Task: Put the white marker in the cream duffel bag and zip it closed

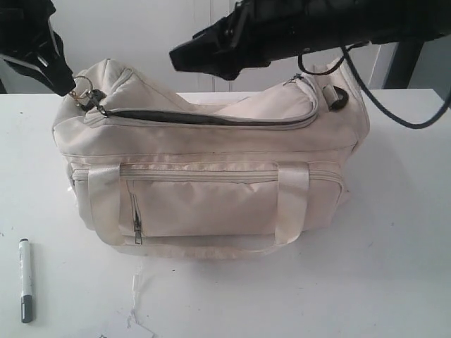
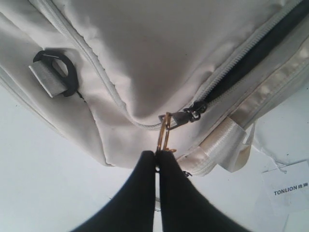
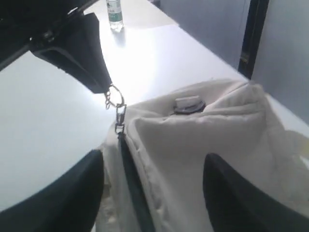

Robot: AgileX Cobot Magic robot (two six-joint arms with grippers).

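The cream duffel bag (image 1: 211, 162) lies on the white table with its curved top zip (image 1: 211, 118) open, a dark gap showing. My left gripper (image 1: 69, 88) is shut on the gold ring of the zip pull (image 2: 164, 133) at the bag's left end. My right gripper (image 1: 184, 58) hovers open above the bag's top, its fingers apart over the cream fabric (image 3: 193, 159) and holding nothing. The white marker (image 1: 26, 279) with a dark grey cap lies on the table at the front left, apart from the bag.
A black end clip (image 1: 336, 96) sits at the bag's right end, another (image 2: 55, 75) near the left gripper. A white paper tag (image 2: 289, 191) lies beside the bag. A bottle (image 3: 115, 14) stands far off on the table. A black cable (image 1: 394, 116) hangs at right.
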